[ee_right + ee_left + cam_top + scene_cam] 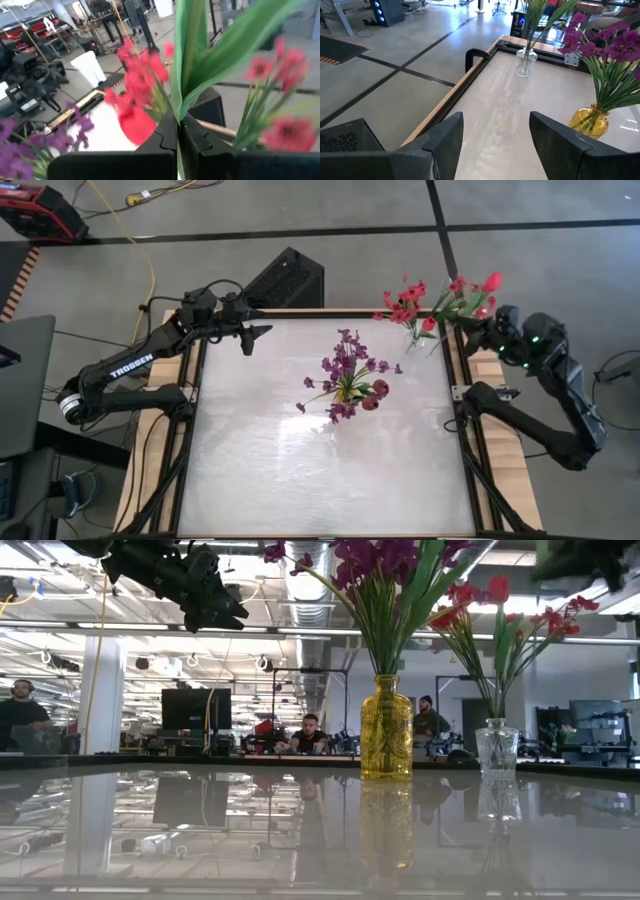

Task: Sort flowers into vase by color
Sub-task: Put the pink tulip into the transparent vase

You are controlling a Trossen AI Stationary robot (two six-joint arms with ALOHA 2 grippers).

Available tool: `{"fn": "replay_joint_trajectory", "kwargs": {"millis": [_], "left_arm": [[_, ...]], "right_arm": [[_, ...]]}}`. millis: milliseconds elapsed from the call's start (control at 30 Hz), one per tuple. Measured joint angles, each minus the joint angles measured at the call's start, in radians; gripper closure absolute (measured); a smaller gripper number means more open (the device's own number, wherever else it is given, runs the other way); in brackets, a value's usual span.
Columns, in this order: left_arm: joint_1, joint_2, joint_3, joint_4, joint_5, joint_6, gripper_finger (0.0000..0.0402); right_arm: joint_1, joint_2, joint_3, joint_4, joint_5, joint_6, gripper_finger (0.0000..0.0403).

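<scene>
The right gripper, clenched on the green stem and leaves of a red-bloomed flower, hung at the table's far right corner, beside the clear glass vase. Red flowers already stood in that vase; purple flowers filled the yellow vase at mid-table. Judged from this, the held stem was being brought to the clear vase. To do it well, its lower end probably had to be steered over the narrow mouth and lowered upright, without snagging the seated blooms, before release. The left gripper waited with jaws apart over the table's far left edge.
</scene>
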Motion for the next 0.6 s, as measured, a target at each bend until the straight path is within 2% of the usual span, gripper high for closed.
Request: {"fn": "replay_joint_trajectory", "kwargs": {"millis": [167,300,500,600], "left_arm": [[0.000,0.000,0.000,0.000,0.000,0.000,0.0184],[0.000,0.000,0.000,0.000,0.000,0.000,0.0184],[0.000,0.000,0.000,0.007,0.000,-0.011,0.0184],[0.000,0.000,0.000,0.004,0.000,-0.012,0.0184]], "right_arm": [[0.025,-0.162,-0.227,0.117,0.022,0.076,0.0378],[0.033,-0.274,-0.347,0.215,0.066,0.103,0.0378],[0.032,-0.319,-0.449,0.335,0.179,0.075,0.0378],[0.031,-0.301,-0.475,0.372,0.188,0.070,0.0378]]}}
